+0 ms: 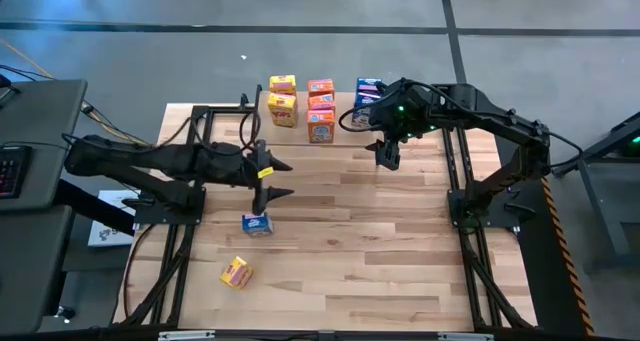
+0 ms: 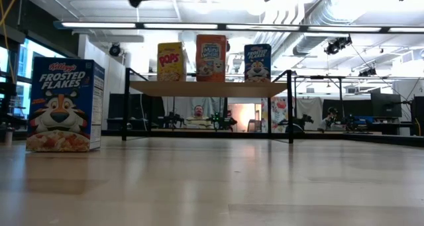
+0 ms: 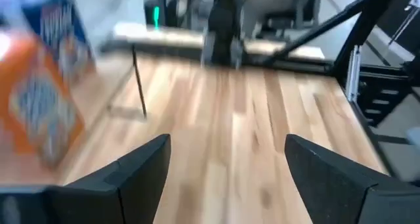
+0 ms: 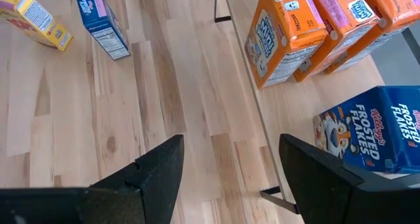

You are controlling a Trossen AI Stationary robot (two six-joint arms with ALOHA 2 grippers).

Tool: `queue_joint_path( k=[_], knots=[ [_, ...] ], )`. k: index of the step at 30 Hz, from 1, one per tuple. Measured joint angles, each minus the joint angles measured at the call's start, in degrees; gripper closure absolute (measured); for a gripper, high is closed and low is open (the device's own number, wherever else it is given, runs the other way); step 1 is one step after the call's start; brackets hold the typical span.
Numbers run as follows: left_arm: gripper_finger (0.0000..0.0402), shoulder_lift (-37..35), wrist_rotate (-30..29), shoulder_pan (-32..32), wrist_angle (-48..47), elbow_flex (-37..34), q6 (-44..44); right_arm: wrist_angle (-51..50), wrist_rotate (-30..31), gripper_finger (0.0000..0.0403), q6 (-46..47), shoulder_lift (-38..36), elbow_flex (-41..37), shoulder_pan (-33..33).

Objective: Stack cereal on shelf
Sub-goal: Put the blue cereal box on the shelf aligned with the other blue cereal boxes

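L gripper (image 1: pixel 278 179) fingers apart, empty, above blue cereal box (image 1: pixel 257 223); R gripper (image 1: pixel 386 157) apart by shelf (image 1: pixel 345 141).

Cereal boxes — yellow (image 1: pixel 283 99), orange (image 1: pixel 321 111), blue (image 1: pixel 367 93) — on a pale wood shelf (image 2: pixel 209 88) with black legs.

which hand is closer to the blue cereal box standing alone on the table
Left. The left hand hovers well above the blue box on the table, fingers open and empty. The right hand is far across, near the shelf.
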Motion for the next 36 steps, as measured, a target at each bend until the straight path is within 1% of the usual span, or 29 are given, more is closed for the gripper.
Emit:
queue_joint_path(
  k=[2, 5, 7, 10, 13, 16, 22, 26, 31, 36],
  knots=[
    [0.011, -0.2, 0.0, -0.7, -7.0, 3.0, -4.3, 0.0, 0.0, 0.0159, 0.0, 0.0, 0.0, 0.0],
    [0.011, -0.2, 1.2, -2.6, -16.6, 6.2, -5.8, 0.2, 0.0, 0.0159, 0.0, 0.0, 0.0, 0.0],
    [0.011, -0.2, 1.2, -4.1, -19.7, 7.2, -9.8, 0.2, 0.0, 0.0159, 0.0, 0.0, 0.0, 0.0],
    [0.011, -0.2, 1.1, -6.5, -23.0, 7.3, -15.5, 0.2, 0.0, 0.0159, 0.1, 0.0, 0.0, 0.0],
    [0.011, 0.2, 1.0, -8.6, -25.9, 7.3, -18.2, 0.2, 0.0, 0.0159, 0.4, 0.0, 0.0, 0.0],
    [0.011, 0.9, 1.1, -10.8, -28.5, 7.2, -18.7, 0.2, 0.0, 0.0159, 0.4, 0.0, 0.0, 0.0],
    [0.011, 2.4, 1.1, -14.9, -29.1, 7.2, -16.7, 0.2, 0.0, 0.0159, 0.5, 0.0, 0.0, 0.0],
    [0.011, 3.0, 0.2, -15.8, -33.2, 7.2, -20.7, 0.2, 0.0, 0.0159, 2.0, 0.0, 0.0, 0.0],
    [0.011, 4.2, -5.1, -15.9, -41.9, 7.2, -27.1, 0.2, 0.0, 0.0159, 3.2, 0.0, 0.0, 0.0],
    [0.011, 6.1, -5.4, -15.9, -43.2, 7.2, -27.7, 0.2, 0.0, 0.0159, 3.2, 0.0, 0.0, 0.0]
  ],
)
